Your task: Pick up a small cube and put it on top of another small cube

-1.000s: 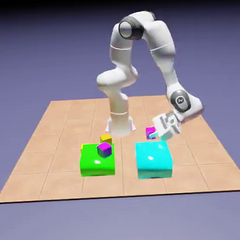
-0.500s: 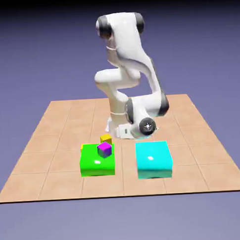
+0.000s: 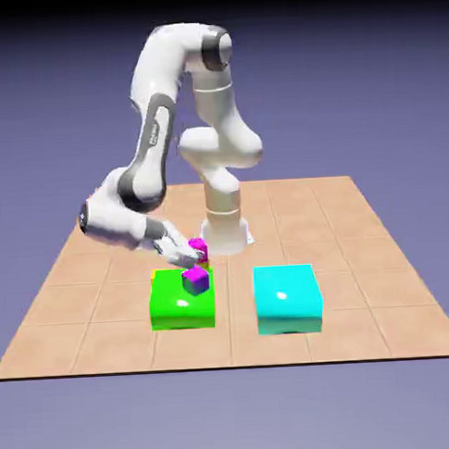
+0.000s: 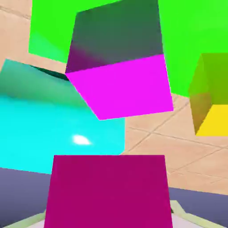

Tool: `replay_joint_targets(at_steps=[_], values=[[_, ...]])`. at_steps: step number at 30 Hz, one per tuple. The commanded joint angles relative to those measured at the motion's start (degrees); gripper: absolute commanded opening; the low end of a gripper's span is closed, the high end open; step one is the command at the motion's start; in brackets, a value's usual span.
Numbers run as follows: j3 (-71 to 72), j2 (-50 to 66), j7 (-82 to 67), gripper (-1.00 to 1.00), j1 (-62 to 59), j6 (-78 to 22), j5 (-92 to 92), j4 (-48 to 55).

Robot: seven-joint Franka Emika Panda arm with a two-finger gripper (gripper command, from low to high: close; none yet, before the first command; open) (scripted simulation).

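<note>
Transport phase. I hold the magenta cube [image 4: 109,191] clamped in the closed gripper [image 3: 195,254], just above the yellow cube [image 3: 203,260], which sits on the table [image 3: 101,272] at the far edge of the green block [image 3: 177,305]. To do this well, I should centre the magenta cube squarely over the yellow top face (edges parallel), lower gently, and release only on contact, staying clear of the purple cube [image 3: 196,280] close by. No containers appear here.
</note>
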Motion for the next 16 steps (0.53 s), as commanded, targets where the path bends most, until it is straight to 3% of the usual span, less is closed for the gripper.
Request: replay_joint_targets(at_steps=[1, 15, 16], values=[[-0.01, 0.03, 0.06, -1.0, -0.07, 0.0, -0.14, 0.01], [-20.21, 3.79, -5.68, -1.0, 24.92, 4.28, 7.56, -5.15], [-20.21, 3.79, -5.68, 1.0, 24.92, 4.28, 7.56, -5.15]])
